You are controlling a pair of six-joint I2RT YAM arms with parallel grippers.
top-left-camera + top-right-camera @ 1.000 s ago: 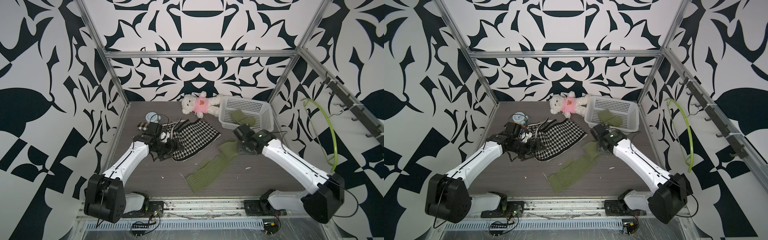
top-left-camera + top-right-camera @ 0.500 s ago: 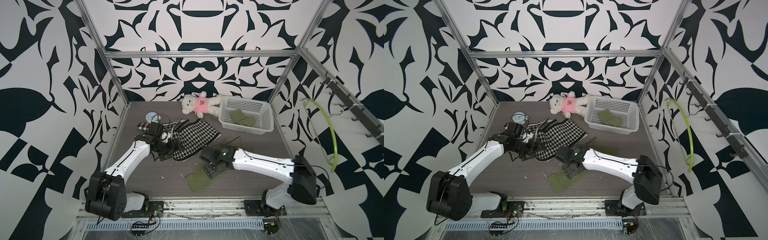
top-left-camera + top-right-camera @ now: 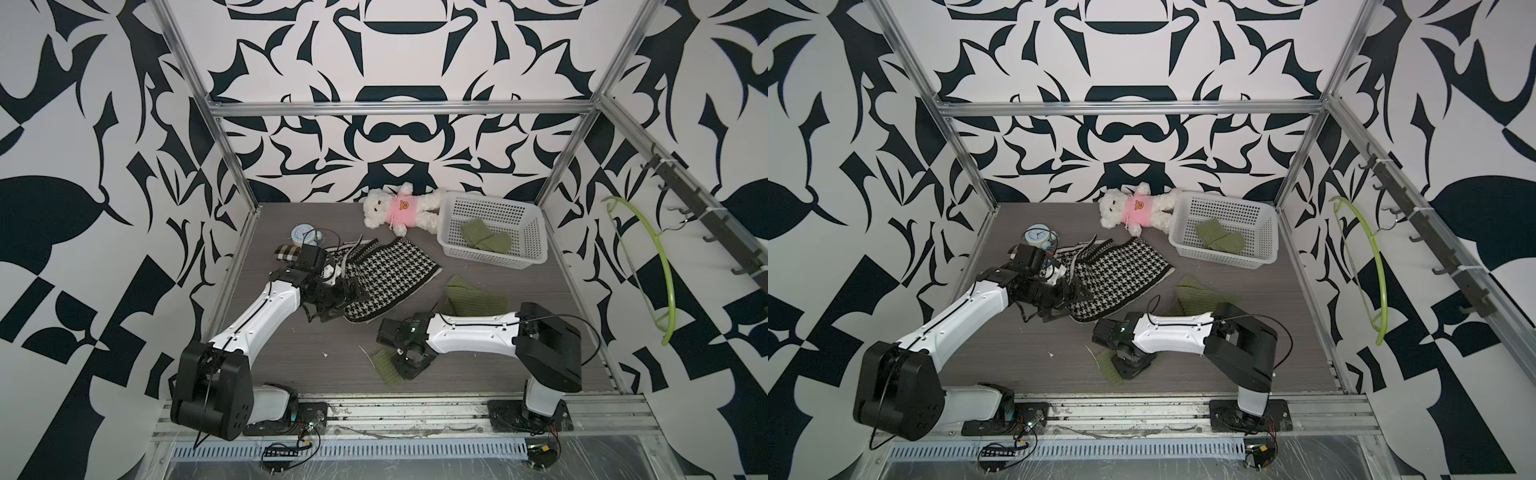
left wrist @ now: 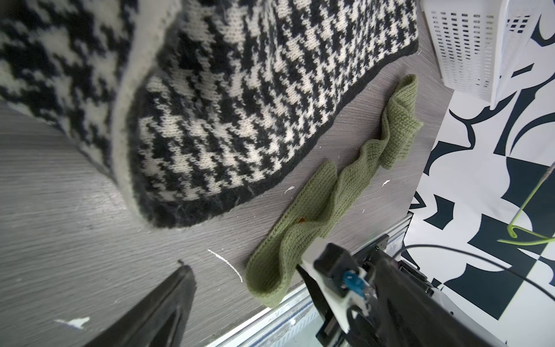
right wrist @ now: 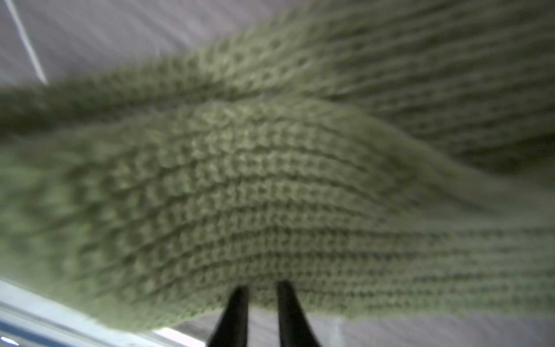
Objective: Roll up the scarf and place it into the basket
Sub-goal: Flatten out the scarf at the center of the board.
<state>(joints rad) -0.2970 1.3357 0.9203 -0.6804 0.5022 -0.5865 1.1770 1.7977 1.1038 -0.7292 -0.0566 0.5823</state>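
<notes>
The green scarf [image 3: 473,299] is lying unrolled on the table [image 3: 291,365]. It is running from about 3 o'clock of centre down to 6 o'clock, with its middle hidden under the right arm. The right claw [image 3: 409,360] is now standing over the 6 o'clock end. A second ago it was at the far end of the scarf, beside the basket. It has since swung to the near end and its jaws have stayed nearly shut. In the right wrist view the fingertips [image 5: 237,303] are sitting almost pressed together against the knit edge and appear to be pinching it. Judgement: the grasp for starting the roll is being made, and no turn is rolled yet. The left claw [image 3: 347,301] is staying spread wide at 9 o'clock, at the edge of the checked cloth [image 3: 386,270], and is holding nothing.

The basket [image 3: 490,212] is sitting at 2 o'clock, well apart from the gripped end. It is already holding a green knit bundle [image 3: 485,237], with bare floor showing beside it. A teddy bear [image 3: 401,208] is lying just beside the basket at 12 o'clock.
</notes>
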